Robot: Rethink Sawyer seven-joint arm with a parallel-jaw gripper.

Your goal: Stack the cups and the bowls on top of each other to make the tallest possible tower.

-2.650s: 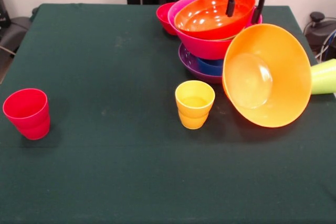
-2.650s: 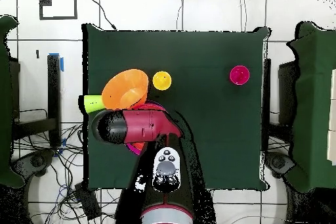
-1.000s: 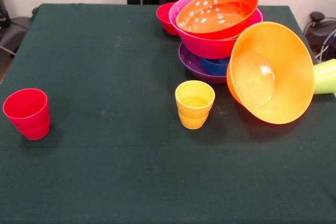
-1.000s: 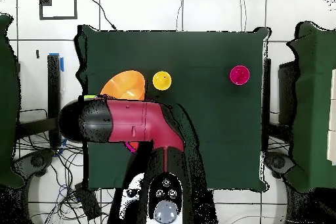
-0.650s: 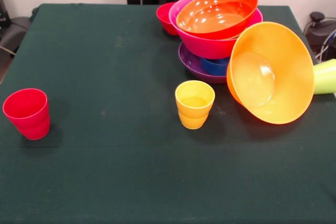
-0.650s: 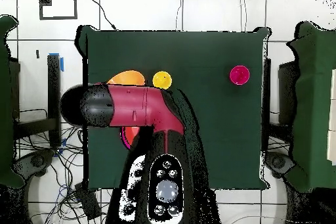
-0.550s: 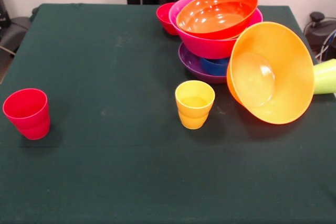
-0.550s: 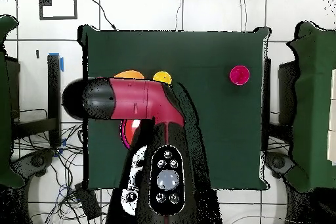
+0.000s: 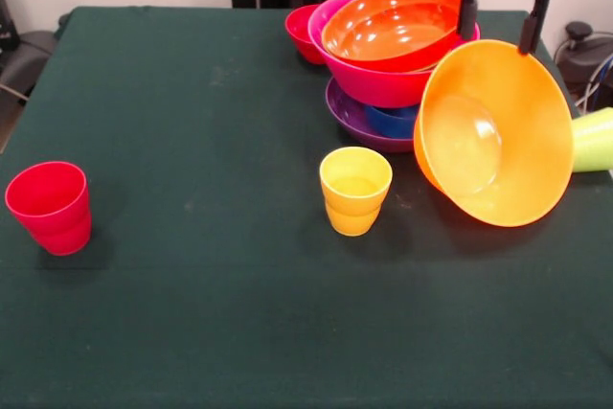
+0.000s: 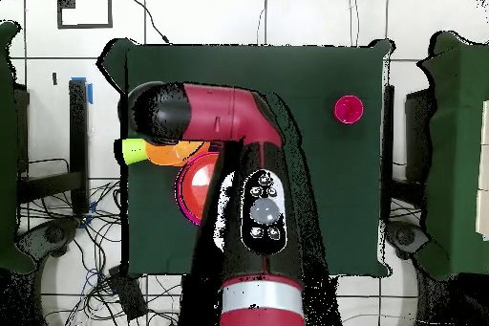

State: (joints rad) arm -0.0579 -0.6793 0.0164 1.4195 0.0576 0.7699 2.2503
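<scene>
Red cup and yellow cup stood nearest; behind, a tipped orange bowl leaned beside the tower, while the gripper hung released above its upper rim.

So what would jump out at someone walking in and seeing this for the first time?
Probably the big light orange bowl tipped on its side at the right of the front view, leaning by the tower of nested bowls, with the red-orange one on top. Just above the bowl's rim hangs the robot's tool, its two dark fingers apart. Off alone sit a yellow cup mid-table and a red cup at the left.
</scene>
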